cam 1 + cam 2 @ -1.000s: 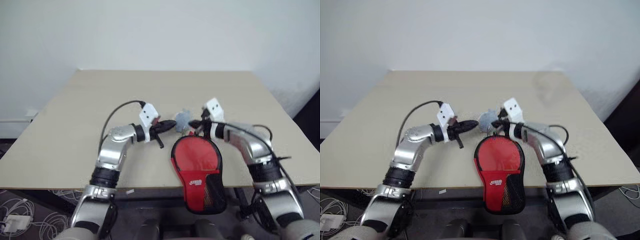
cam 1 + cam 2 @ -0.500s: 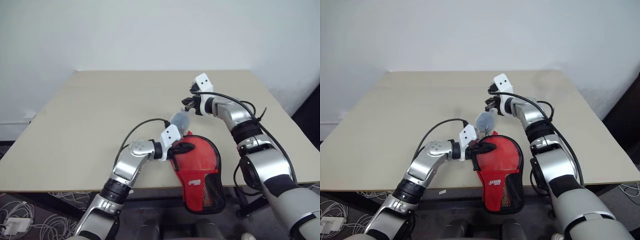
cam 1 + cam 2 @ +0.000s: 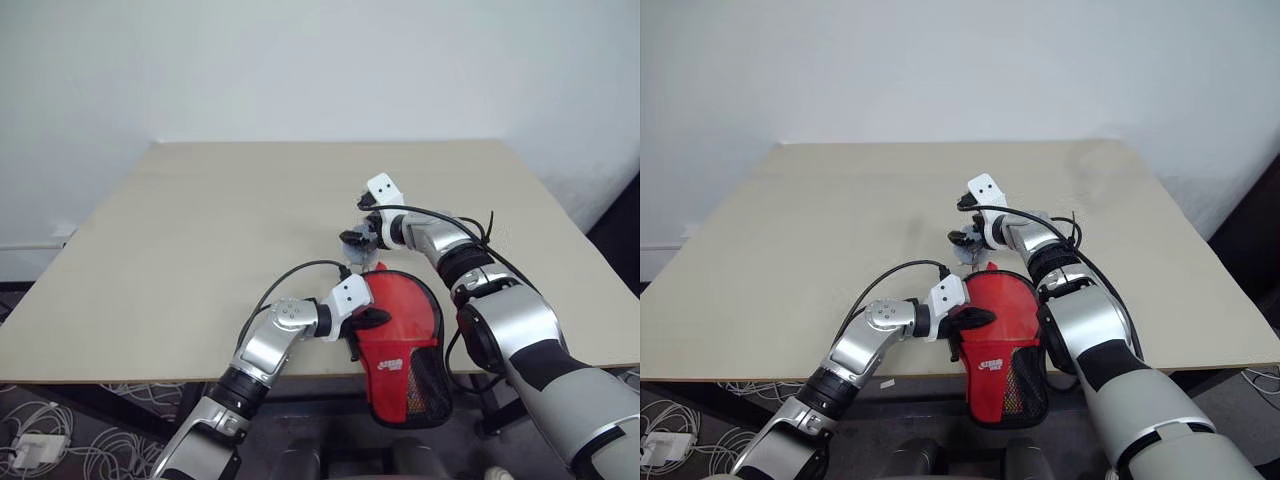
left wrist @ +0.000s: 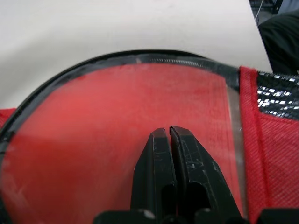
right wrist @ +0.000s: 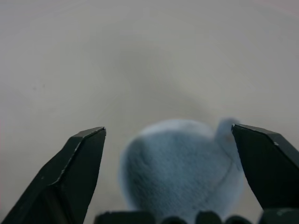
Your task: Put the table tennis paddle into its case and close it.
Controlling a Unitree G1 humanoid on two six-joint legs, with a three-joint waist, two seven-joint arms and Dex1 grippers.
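Beige table (image 3: 200, 230) against a plain white wall (image 3: 300, 60), cables on the floor (image 3: 60, 420). Red case (image 3: 400, 320) at the near edge — left gripper (image 3: 372, 318) pressed on it, fingers together. Right gripper (image 5: 170, 168) spread wide around a pale blue fuzzy thing.

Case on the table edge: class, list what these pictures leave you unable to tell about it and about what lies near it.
- Whether the paddle is inside: the case covers everything in the eye views.
- How far the zip is closed: too small in the eye views; in the left wrist view the shut left gripper and the frame edges cut it off.
- What the pale blue fuzzy thing between the open right gripper's fingers is: blurred.
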